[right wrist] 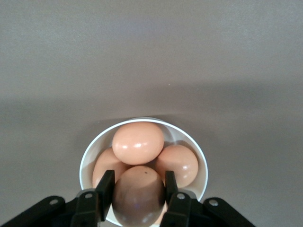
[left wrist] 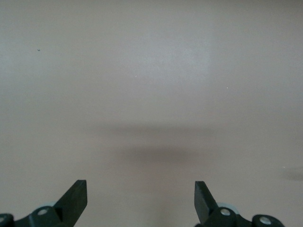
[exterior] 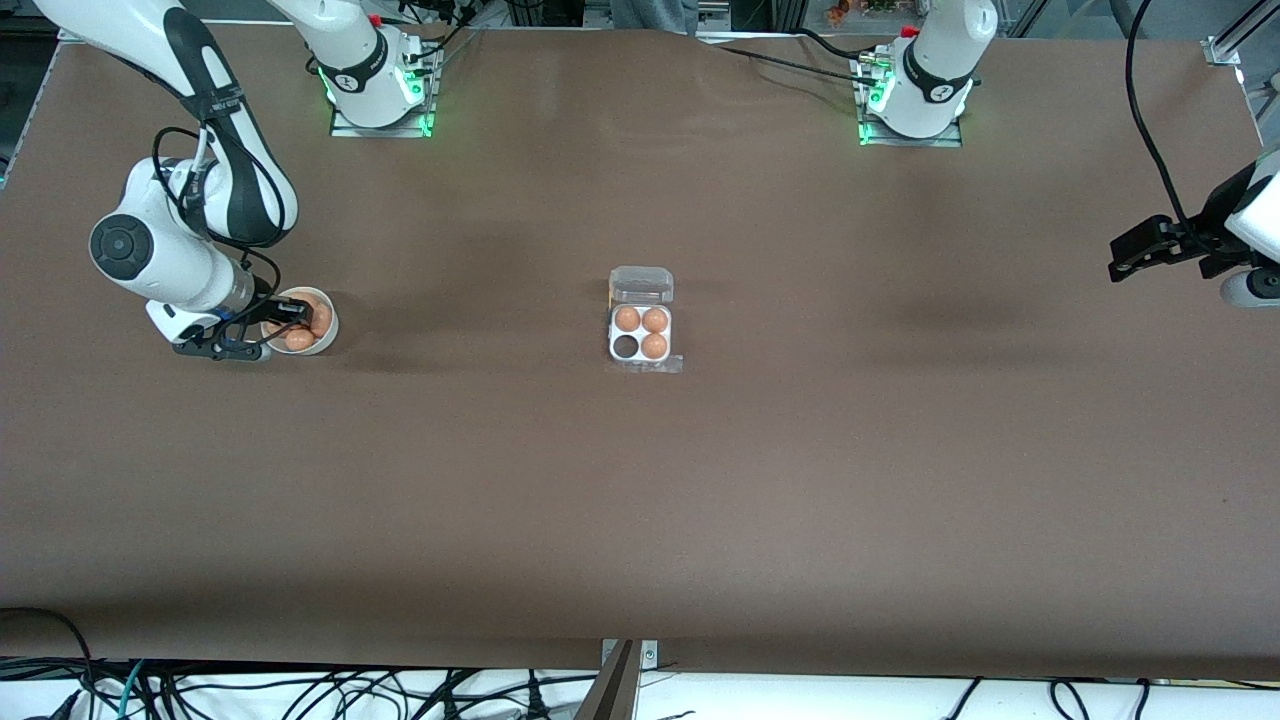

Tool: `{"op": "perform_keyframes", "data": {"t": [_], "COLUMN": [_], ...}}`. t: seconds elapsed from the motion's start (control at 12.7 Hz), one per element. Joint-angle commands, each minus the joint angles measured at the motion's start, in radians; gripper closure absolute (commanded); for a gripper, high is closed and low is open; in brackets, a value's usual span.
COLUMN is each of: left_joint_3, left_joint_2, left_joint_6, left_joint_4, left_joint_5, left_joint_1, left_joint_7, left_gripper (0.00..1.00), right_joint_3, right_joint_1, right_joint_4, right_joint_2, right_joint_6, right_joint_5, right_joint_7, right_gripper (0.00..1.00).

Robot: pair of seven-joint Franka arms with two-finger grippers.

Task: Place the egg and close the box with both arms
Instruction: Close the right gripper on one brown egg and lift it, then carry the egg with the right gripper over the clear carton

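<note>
Right gripper (exterior: 283,322) down in the white bowl (exterior: 327,341) at the right arm's end of the table — its fingers (right wrist: 105,187) pinch a brown egg (right wrist: 138,201) from both sides, seen in the right wrist view. Four more brown eggs lie in the bowl: one pale egg on top (right wrist: 138,142), three others partly hidden beneath.

Mid-table sits the box (exterior: 641,333) — small square four-cell carton, white tray, clear hinged lid (exterior: 641,285) swung open and lying flat on the table, on the side toward the robots' bases. Three cells hold brown eggs; the fourth cell (exterior: 626,346) — on the side nearer the front camera and toward the right arm's end — is dark and unfilled. Box is well apart from the bowl and from both grippers.

Left gripper (exterior: 1135,252) hangs over the brown table (exterior: 800,480) at the left arm's end, waiting, fingers (left wrist: 75,196) spread wide with nothing between them.
</note>
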Motion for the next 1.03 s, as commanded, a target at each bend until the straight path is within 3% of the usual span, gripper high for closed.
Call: {"op": "perform_keyframes", "data": {"t": [0.0,0.39,0.95], "left_joint_3": [-0.003,-0.003,-0.003], "left_joint_2": [0.009,0.011,0.015], "left_joint_6": [-0.02,-0.02,-0.02], "left_joint_4": [0.029,0.027,0.031], "left_joint_5": [0.007,0.007,0.007], "left_joint_1": [0.005,0.005,0.003], "left_joint_7": [0.011,0.011,0.011], "left_gripper": [0.0,0.0,0.0], "right_joint_3": [0.008,0.017,0.017], "right_joint_1": [0.0,0.018,0.213], "right_joint_4": [0.069,0.233,0.506], "right_joint_2": [0.014,0.062,0.158], "right_joint_6": [-0.094,-0.288,-0.556], "right_joint_5": [0.006,0.029,0.124], "right_joint_7": [-0.01,0.018,0.275], "right_gripper": [0.8,0.8,0.81]}}
